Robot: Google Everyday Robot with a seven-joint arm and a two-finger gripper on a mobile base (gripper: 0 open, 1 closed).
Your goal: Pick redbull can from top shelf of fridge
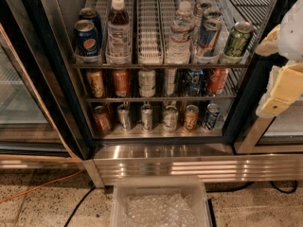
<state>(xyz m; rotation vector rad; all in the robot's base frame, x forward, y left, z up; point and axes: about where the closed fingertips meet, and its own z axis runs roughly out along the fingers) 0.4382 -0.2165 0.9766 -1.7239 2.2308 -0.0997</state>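
Redbull can (pixel 208 36), slim, blue and silver, stands at the front of the top shelf (pixel 149 32) of the fridge (pixel 61 84), in the second lane in from the right, at about 1 o'clock from the middle of the view. Its long axis runs nearly upright, with the top leaning slightly toward 1 o'clock. More cans queue behind it in the same lane. A green can (pixel 236 40) sits just beside it at 3 o'clock, and a clear water bottle (pixel 180 32) just beside it at 9 o'clock.

Your gripper (pixel 281 82) hangs outside the fridge at the right edge of the view, at 3 o'clock, in front of the black door frame and well apart from the shelf. It carries nothing that you can see; it is wide open, and whether its fingers are moving cannot be told from here.

From the gripper, the redbull can lies toward 10 o'clock and farther back, with the green can between the two. Judging by that, the coming move is a reach to the left and inward, level with the can's body, and the green neighbour is the thing most likely to be knocked.
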